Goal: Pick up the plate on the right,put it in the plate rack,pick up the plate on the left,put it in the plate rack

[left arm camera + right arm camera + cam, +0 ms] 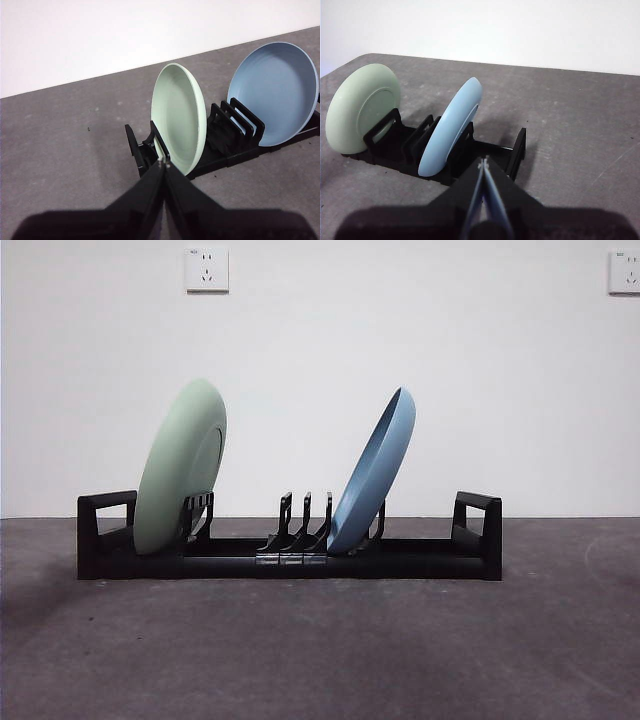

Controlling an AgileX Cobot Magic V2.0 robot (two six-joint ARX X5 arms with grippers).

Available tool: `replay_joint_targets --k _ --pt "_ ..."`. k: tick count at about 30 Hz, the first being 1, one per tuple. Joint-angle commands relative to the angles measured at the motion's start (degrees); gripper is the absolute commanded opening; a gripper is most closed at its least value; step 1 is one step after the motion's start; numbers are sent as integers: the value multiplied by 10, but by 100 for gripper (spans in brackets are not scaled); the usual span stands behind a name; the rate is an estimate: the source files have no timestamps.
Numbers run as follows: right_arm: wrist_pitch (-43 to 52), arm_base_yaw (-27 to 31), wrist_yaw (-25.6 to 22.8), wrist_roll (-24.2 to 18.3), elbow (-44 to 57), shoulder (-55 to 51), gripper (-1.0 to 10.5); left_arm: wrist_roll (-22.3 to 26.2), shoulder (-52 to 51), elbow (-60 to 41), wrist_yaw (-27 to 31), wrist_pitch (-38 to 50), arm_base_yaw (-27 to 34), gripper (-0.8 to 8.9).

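Both plates already stand in the plate rack (pixel 290 558), so I judge the task all but finished: the green plate (pixel 180 470) leans in the slots near one loop handle, and the blue plate (pixel 373 475) leans in the prongs toward the rack's other end, with a few empty prongs between them. My left gripper (pixel 163 164) hangs clear of the rack on the green plate's end, jaws pressed together with nothing between them; my right gripper (pixel 484 161) hangs off the rack's opposite end, nearer the blue plate, likewise clenched on nothing. If I had to lift either plate again, I would treat it as stiff, fairly light and smooth, probably plastic or melamine, though I cannot tell the material for sure. A glossy curved surface like that could slip in my jaws, so I would pinch the raised upper rim, one jaw inside the bowl and one on the back, well away from the prongs. Both plates tilt the same way, resting on thin prongs, so a sideways nudge might tip one out.
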State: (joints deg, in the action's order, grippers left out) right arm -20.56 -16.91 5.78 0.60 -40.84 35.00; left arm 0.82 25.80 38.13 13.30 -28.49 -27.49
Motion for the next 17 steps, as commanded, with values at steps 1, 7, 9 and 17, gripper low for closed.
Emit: replay_joint_targets --k 1,7,9,17 --pt "3 0 -2 4 3 -1 5 17 -1 -3 5 -1 2 -2" --pt "3 0 -2 4 3 0 5 27 -10 -13 -2 0 9 -2" --pt "3 0 -1 4 3 0 4 33 -26 -34 -9 10 27 -2" --pt "3 0 -2 4 3 0 5 32 -134 -188 -79 121 130 -2"
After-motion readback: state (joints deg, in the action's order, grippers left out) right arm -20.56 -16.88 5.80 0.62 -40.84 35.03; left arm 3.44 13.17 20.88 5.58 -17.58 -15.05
